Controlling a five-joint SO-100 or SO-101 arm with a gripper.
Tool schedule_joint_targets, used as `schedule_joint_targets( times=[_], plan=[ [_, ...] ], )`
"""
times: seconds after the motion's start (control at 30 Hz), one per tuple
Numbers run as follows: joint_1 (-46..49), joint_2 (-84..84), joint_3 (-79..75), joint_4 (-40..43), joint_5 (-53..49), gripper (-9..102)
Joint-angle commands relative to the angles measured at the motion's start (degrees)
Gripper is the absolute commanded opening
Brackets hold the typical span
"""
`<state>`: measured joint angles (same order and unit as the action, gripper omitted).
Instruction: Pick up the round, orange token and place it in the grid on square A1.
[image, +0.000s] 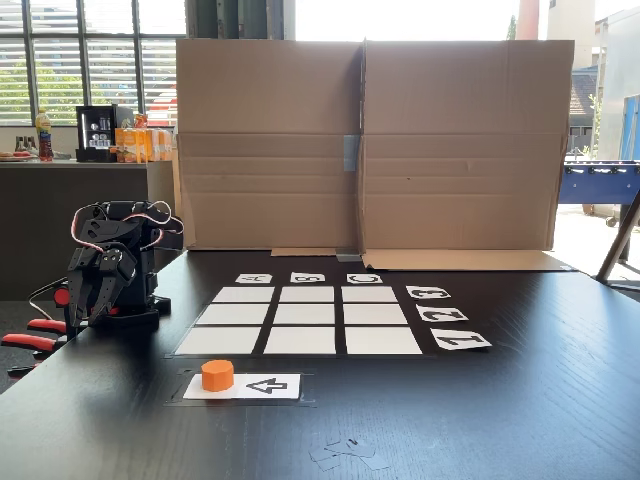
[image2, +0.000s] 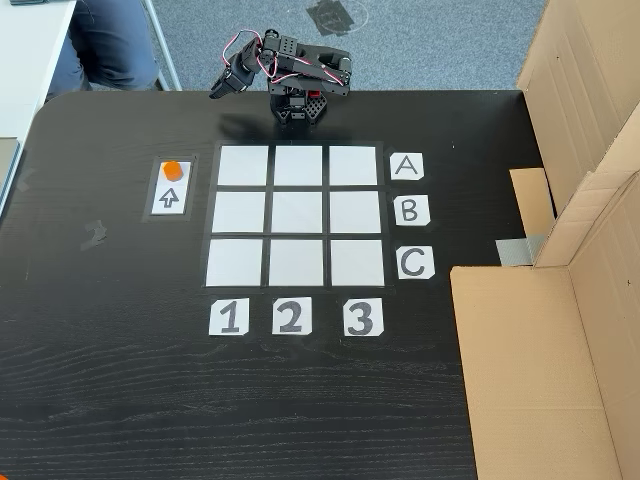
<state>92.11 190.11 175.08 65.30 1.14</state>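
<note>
Token (image2: 172, 169) sits on arrow card (image2: 170, 197), left of grid (image2: 296, 215) in a fixed view, beside square A1 (image2: 243, 165). Claw (image: 92, 300) folded at arm base, empty, jaws nearly closed.

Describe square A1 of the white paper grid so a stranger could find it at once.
In the top-down fixed view, start at the 3x3 grid of white paper cells on the black wooden table. Take the row level with the letter A label, nearest the small black robot arm, and the column above the number 1 label. Square A1 is that corner cell, closest to the small orange plastic token.
</note>
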Motion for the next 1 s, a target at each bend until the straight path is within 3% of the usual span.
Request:
schedule_joint_targets(
  times=[0.0,0.53,0.97],
  plan=[
    [4.1,-6.8,-1.7,0.1,-4.0,13],
    [4.2,-13.7,-7.4,-0.4,-4.0,14],
    [1.8,-40.6,-31.1,0.0,-5.0,16]
  ],
)
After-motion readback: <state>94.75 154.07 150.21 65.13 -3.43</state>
